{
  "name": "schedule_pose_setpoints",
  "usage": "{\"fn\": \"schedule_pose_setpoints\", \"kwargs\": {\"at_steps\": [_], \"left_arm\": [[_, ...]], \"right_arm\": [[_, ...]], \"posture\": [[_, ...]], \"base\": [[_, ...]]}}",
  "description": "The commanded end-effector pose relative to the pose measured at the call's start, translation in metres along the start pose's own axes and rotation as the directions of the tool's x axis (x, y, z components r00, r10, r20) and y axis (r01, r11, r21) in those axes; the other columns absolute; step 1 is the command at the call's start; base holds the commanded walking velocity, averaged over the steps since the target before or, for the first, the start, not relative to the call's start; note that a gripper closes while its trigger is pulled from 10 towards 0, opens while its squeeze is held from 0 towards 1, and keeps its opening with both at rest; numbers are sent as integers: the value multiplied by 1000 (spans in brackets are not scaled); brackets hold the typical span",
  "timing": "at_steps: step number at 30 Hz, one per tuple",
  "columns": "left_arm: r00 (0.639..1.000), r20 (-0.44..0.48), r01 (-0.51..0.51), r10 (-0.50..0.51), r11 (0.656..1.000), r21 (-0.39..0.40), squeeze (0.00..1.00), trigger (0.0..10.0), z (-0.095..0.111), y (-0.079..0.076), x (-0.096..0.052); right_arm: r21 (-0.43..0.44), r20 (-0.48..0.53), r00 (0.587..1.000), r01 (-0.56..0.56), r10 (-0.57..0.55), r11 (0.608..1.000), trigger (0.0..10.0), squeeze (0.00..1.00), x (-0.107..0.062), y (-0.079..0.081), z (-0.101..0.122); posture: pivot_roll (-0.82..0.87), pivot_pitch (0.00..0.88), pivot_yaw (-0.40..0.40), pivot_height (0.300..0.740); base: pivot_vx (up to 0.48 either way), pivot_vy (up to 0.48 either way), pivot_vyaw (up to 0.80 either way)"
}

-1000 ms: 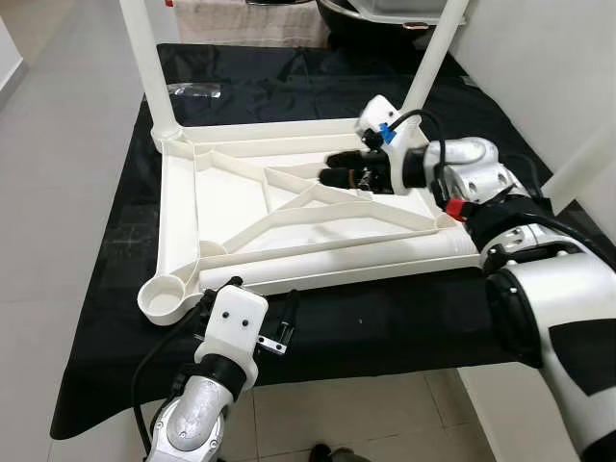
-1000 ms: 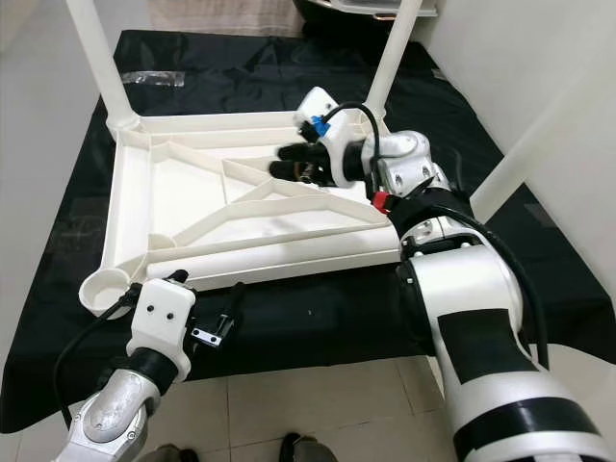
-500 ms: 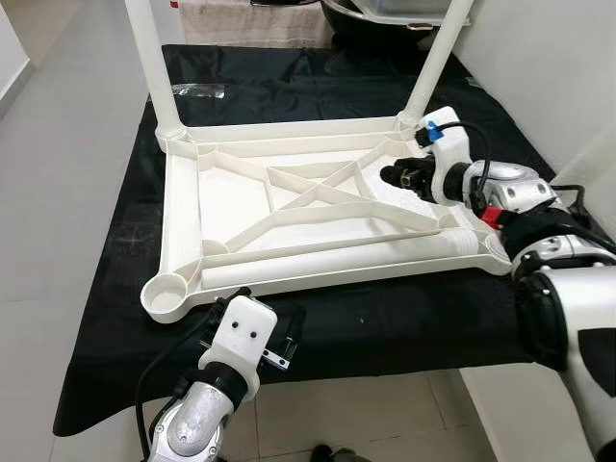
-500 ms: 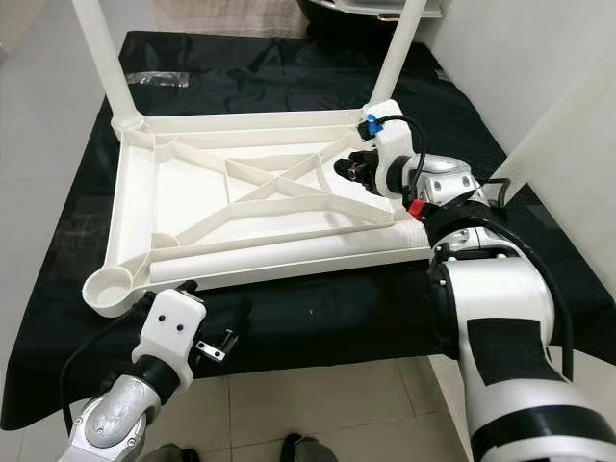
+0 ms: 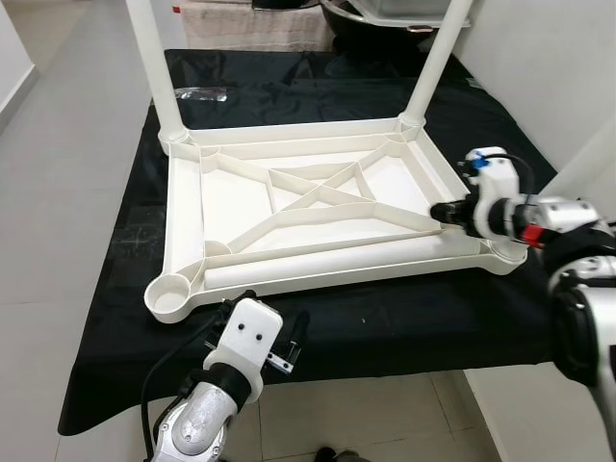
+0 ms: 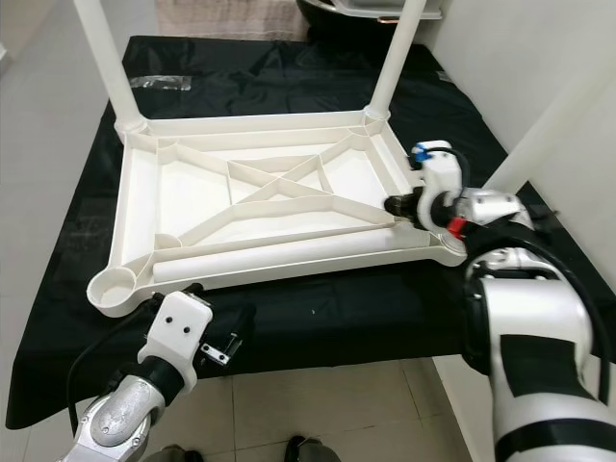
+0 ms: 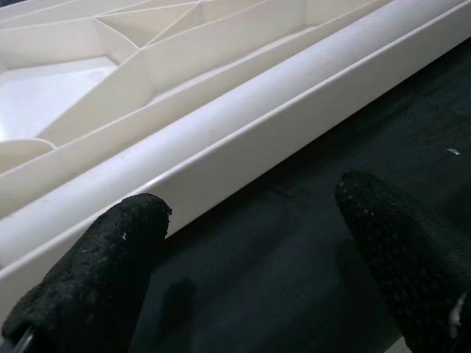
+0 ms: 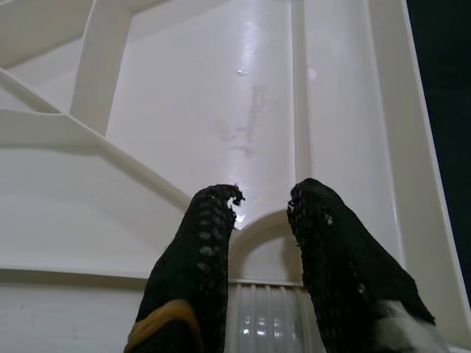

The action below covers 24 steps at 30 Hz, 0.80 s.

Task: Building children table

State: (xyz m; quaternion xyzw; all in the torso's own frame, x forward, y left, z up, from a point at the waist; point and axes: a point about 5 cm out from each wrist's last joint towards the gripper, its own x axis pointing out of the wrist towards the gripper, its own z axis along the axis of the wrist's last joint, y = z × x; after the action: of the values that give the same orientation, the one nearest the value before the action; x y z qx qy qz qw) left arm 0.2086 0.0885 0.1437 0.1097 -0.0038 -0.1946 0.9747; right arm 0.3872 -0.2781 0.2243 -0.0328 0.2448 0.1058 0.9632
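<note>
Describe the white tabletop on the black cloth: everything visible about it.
The white tabletop looks like moulded plastic and lies upside down on the black cloth, its ribbed underside up. Two legs stand in the far corner sockets; the near-left socket is empty. The right hand is at its near-right corner.

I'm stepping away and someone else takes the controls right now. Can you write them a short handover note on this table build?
Right gripper: at the near right corner of the upturned table top, jaws slightly apart, holding nothing.
Left gripper: jaws open, empty, low over the black cloth just in front of the top's near edge.
Things: the white top lies underside up on the cloth. A loose leg lies along its near edge.
Done: two legs stand in the far corner sockets.
Left: the near left socket is empty; the near right corner has a leg. Only the near left leg still needs fitting.
</note>
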Motion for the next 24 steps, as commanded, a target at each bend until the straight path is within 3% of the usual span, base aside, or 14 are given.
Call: {"fn": "schedule_pose_setpoints", "kwargs": {"at_steps": [1,3,8,13,20,24], "left_arm": [[1000,-20,8,-8,1000,4,0,10000,-5,-1,-2],[1000,-23,11,-10,1000,5,0,10000,-6,-2,-1],[1000,-24,11,-11,1000,8,0,10000,-7,0,0],[1000,-25,13,-13,1000,13,0,10000,-8,0,1],[1000,-20,15,-14,1000,15,0,10000,-8,0,2],[1000,-18,7,-7,1000,15,0,10000,-8,0,3]], "right_arm": [[11,-11,1000,15,-15,1000,10000,0,-3,-7,-7],[67,-12,1000,3,-2,998,10000,0,-6,-10,-10],[96,-24,999,-20,22,995,10000,0,-11,-14,-13],[155,-20,993,-110,114,982,10000,0,-12,-7,-12],[154,-42,992,-111,118,982,10000,0,-13,-6,-10],[117,-70,995,-57,65,992,10000,0,-16,-14,-15]], "posture": [[48,127,-84,740],[46,128,-77,740],[46,129,-73,740],[46,127,-66,740],[40,126,-62,740],[35,125,-64,740]], "base": [[0,0,0],[0,0,0],[0,0,0],[0,0,0],[0,0,0],[0,0,0]]}}
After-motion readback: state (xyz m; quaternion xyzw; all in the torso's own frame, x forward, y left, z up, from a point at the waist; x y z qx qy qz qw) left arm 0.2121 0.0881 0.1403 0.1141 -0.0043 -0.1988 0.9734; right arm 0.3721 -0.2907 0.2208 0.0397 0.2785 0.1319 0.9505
